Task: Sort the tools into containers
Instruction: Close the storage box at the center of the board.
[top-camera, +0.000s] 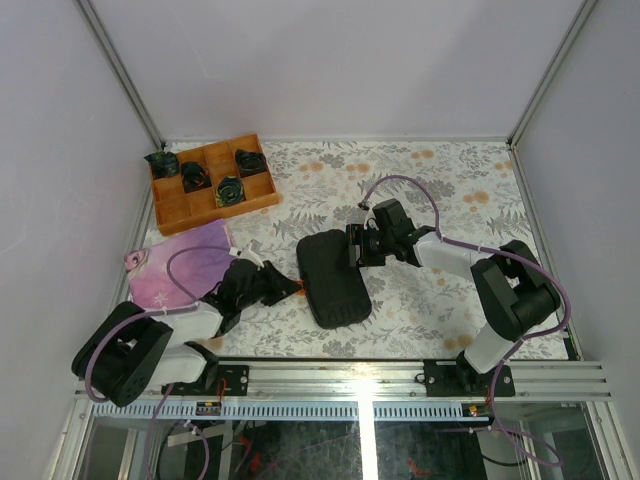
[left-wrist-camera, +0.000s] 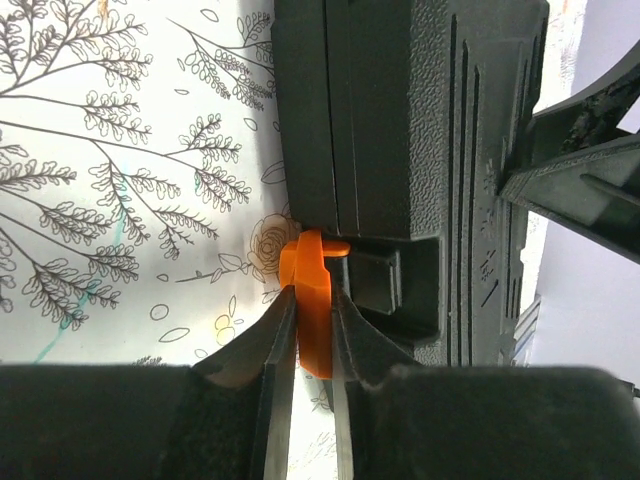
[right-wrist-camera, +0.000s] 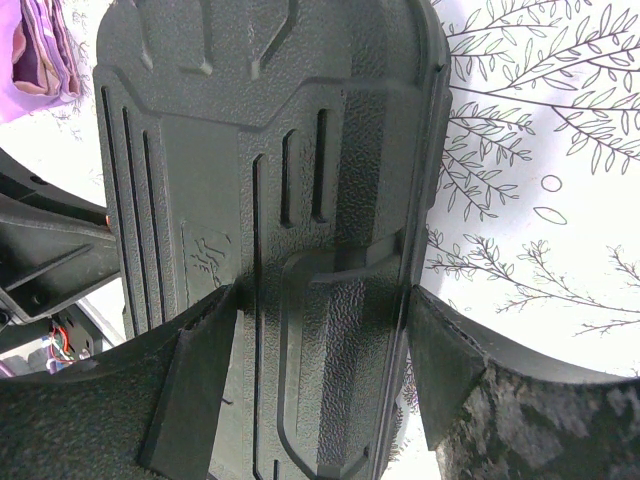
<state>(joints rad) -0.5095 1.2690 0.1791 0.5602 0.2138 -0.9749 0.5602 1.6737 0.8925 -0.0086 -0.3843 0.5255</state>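
Floral worktop (top-camera: 440, 190): left claw (left-wrist-camera: 312, 345) clamped on orange tab (left-wrist-camera: 312, 290); right claw (right-wrist-camera: 320, 330) apart, straddling case (right-wrist-camera: 270, 150). Pull tab steadily, brace case.

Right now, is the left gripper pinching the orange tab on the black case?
Yes, the left gripper has its fingers closed on the orange tab at the black case's edge.

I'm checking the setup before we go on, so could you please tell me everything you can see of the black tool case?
The black tool case is a rounded rectangle with a textured, moulded shell bearing grooves. It lies closed and flat on the flowered table, between the two arms. A small orange tab sticks out from its edge; the left gripper is pinched on that tab. The right gripper straddles the case's other end, its fingers at either side.
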